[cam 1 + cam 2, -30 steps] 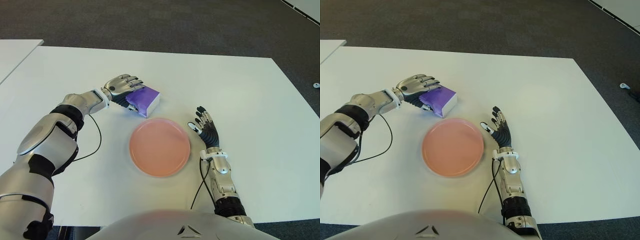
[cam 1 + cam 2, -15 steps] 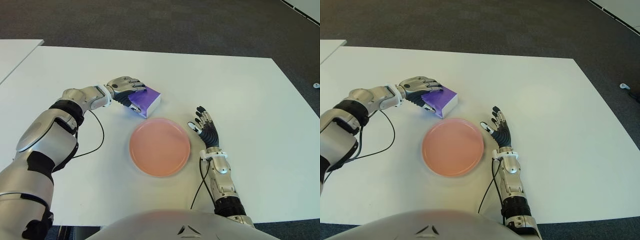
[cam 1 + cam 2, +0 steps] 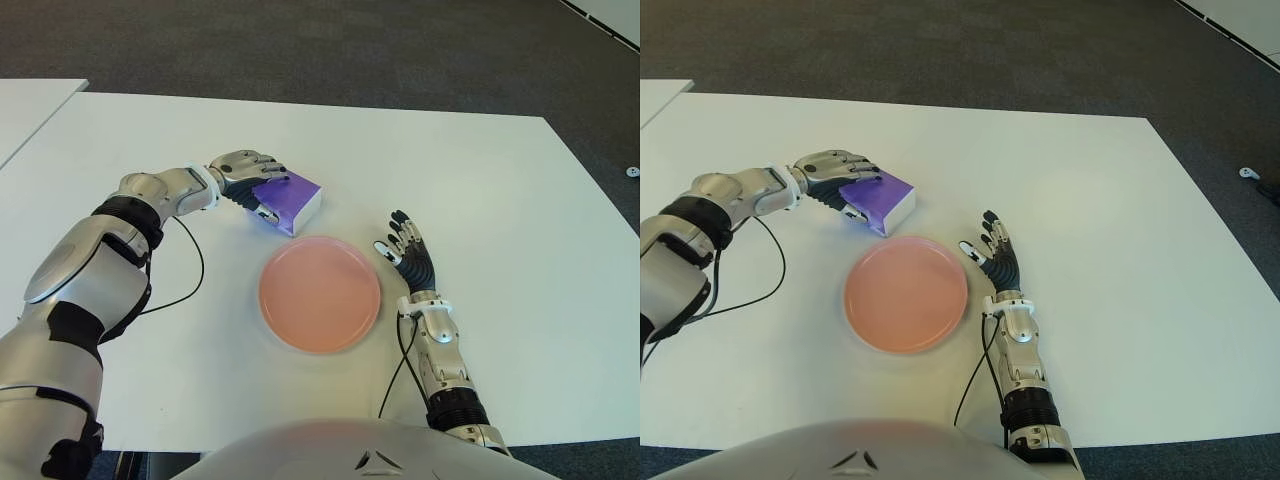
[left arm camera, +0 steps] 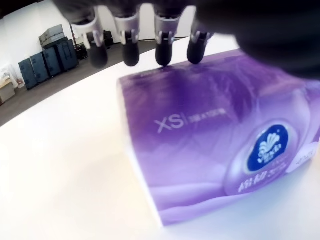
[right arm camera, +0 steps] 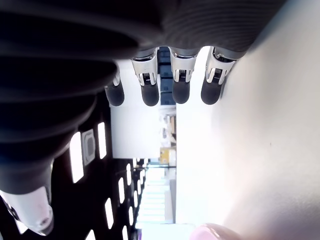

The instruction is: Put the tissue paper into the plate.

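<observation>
A purple tissue pack (image 3: 291, 200) lies on the white table (image 3: 480, 170), just beyond the pink plate (image 3: 320, 294). My left hand (image 3: 252, 178) covers the pack's left end. Its fingers (image 4: 164, 44) reach out open over the far top edge, and the thumb sits at the near side. In the left wrist view the pack (image 4: 215, 145) still lies flat on the table. My right hand (image 3: 408, 254) shows beside the plate, on its right, with the fingers spread and nothing in them.
A black cable (image 3: 190, 280) loops on the table left of the plate. Another cable (image 3: 400, 360) runs along my right forearm. A second white table (image 3: 30, 105) stands at the far left. Dark carpet lies beyond the table's far edge.
My left hand has turned slightly at the tissue pack and its fingers have stayed open over it. The pack, the plate and my right hand have stayed put.
</observation>
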Robot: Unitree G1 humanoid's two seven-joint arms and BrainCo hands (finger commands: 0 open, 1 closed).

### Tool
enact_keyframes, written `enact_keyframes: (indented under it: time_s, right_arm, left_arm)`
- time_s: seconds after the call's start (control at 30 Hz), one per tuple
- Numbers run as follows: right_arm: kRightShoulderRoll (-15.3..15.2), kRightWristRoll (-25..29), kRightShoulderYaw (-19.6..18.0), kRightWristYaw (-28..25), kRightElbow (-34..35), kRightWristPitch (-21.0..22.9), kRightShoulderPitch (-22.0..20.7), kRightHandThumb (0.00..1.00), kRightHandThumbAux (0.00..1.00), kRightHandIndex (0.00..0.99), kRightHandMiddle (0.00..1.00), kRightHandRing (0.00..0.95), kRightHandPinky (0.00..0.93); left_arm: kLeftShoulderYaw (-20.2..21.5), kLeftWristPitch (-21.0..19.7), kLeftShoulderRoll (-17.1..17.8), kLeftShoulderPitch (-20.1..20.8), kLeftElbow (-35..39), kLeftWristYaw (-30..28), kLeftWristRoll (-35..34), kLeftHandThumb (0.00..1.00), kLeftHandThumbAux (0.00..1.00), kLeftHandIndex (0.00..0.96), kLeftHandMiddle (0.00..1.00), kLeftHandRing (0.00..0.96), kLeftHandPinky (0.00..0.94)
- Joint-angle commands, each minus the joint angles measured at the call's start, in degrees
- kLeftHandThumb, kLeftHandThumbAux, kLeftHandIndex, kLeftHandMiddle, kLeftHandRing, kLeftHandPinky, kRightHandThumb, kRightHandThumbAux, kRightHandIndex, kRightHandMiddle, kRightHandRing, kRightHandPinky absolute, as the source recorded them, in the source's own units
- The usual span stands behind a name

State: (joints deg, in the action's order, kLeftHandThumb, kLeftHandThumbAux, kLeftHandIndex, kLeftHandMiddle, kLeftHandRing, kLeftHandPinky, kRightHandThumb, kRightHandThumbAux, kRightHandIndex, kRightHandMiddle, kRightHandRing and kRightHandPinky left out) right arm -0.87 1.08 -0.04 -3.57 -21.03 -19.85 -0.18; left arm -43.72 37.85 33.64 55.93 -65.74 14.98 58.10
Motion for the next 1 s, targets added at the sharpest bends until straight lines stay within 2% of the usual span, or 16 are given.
enact_keyframes:
  time_s: [0.03,0.43,1.0]
  right_arm:
    - [0.98,-0.42,0.59,0.2,-5.89,4.07,3.97,0.013,0.62,0.0,0.0,0.0,0.0]
    - [0.94,-0.46,0.64,0.06,-5.92,3.68,4.13,0.026,0.602,0.0,0.0,0.0,0.0]
    - [1.05,-0.21,0.7,-0.42,-6.41,2.97,4.5,0.025,0.611,0.0,0.0,0.0,0.0]
  left_arm:
    - [-0.71,-0.92,0.14,0.97,0.11,2.39,1.28,0.261,0.165,0.0,0.0,0.0,0.0]
    - [-1.45,-2.35,-0.79,1.05,-0.3,8.74,2.38,0.239,0.189,0.0,0.0,0.0,0.0]
    - [-6.93,-8.96,-3.57,1.1,-3.44,19.38,7.84,0.207,0.181,0.0,0.0,0.0,0.0]
